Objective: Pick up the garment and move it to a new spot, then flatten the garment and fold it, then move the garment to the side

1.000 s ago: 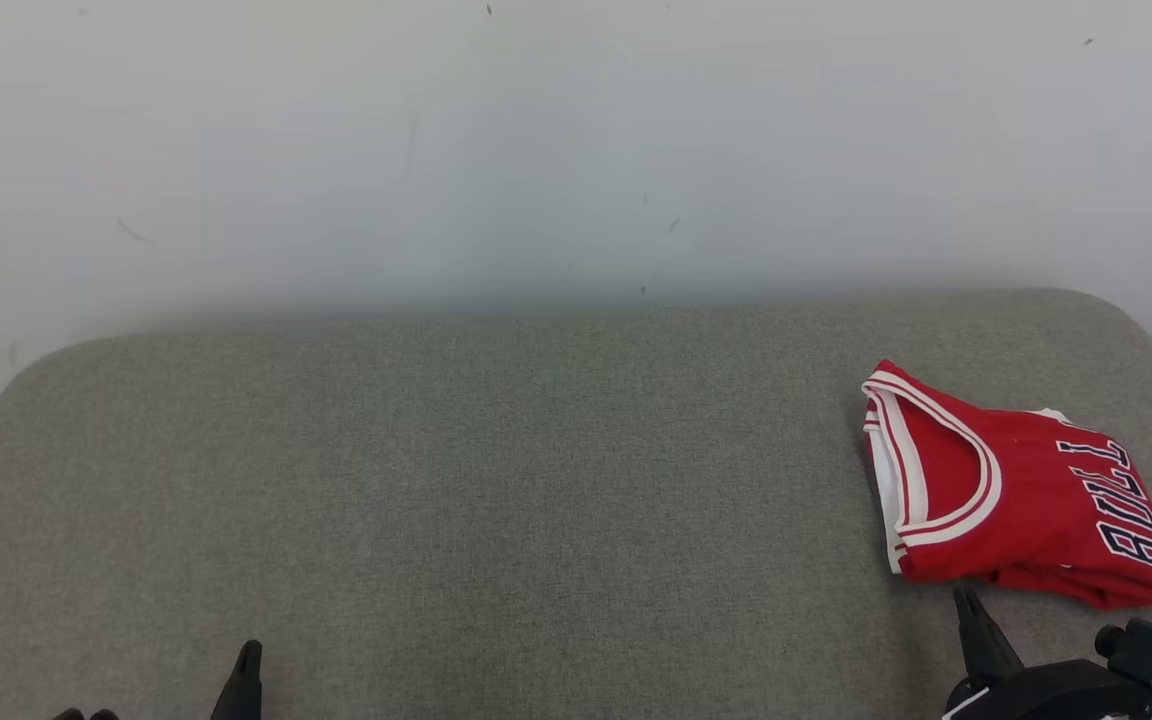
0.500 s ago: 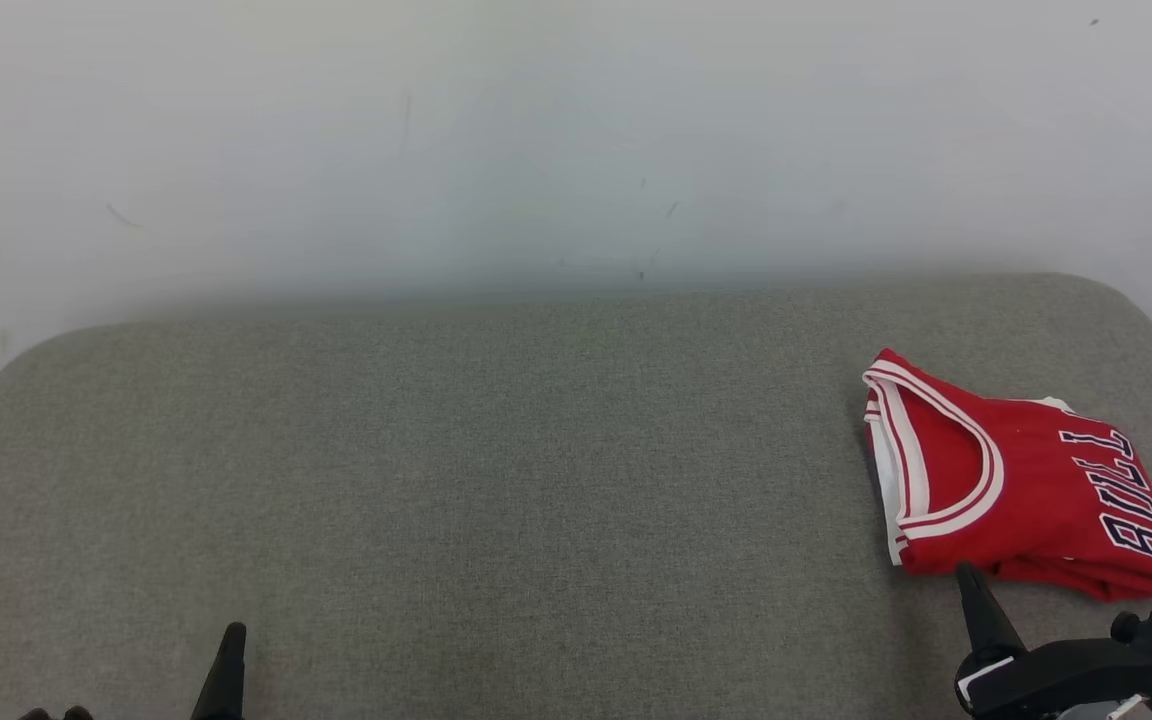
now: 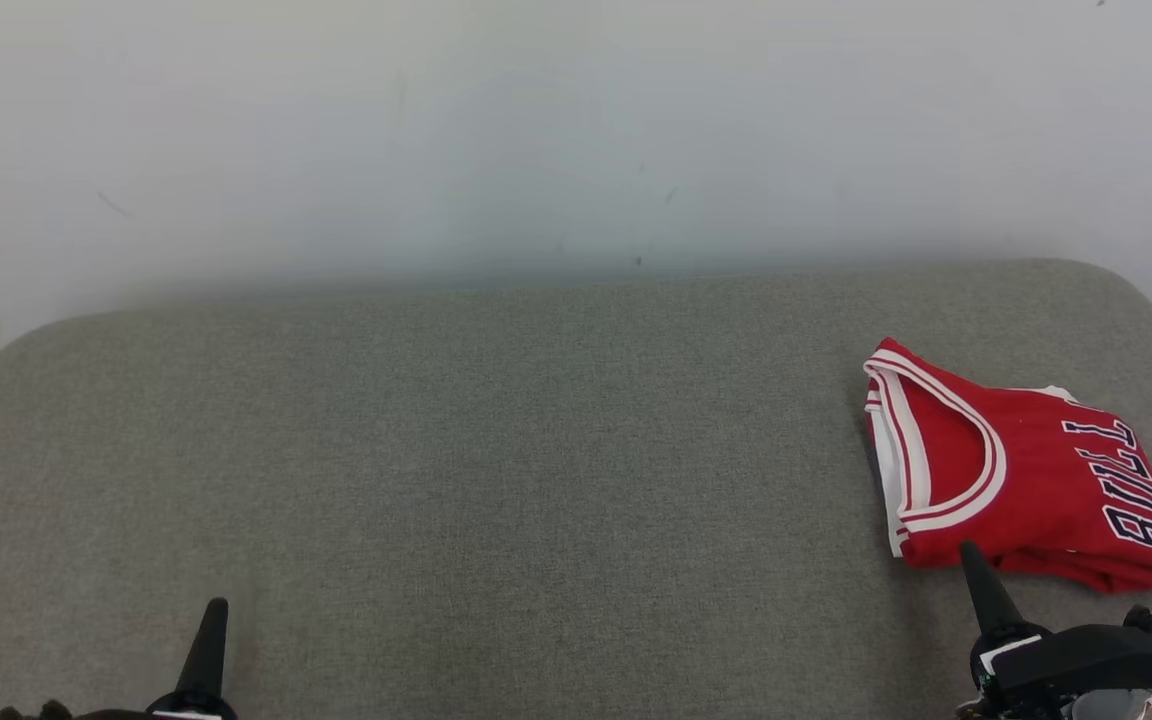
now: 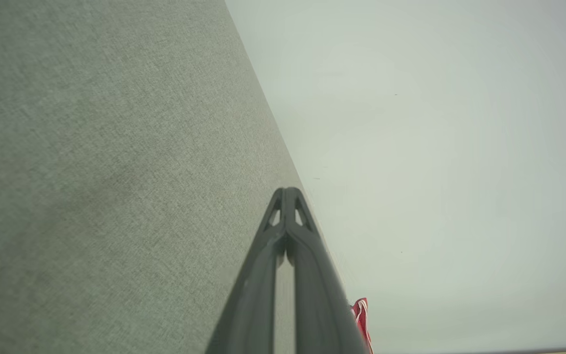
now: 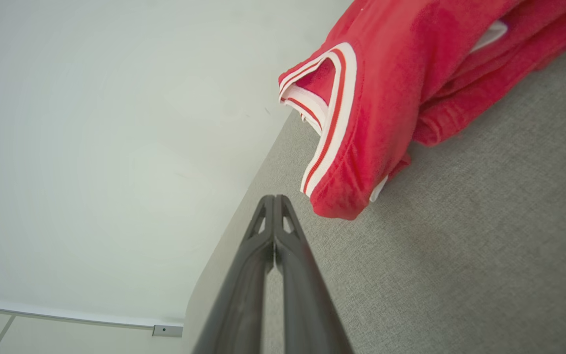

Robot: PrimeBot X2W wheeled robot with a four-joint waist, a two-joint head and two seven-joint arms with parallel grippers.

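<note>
Red folded garment (image 3: pixel 1021 480) (grey cushion (image 3: pixel 496 480)), just beyond closed right claw (image 3: pixel 967 551)

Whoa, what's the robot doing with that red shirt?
Right now nothing is holding the red jersey. It lies folded up near the right end of the grey padded surface. The right gripper points at the jersey's near edge, its jaws shut and empty. The left gripper is far off at the other side, jaws shut too. The folding looks done, and the jersey seems already set aside.
</note>
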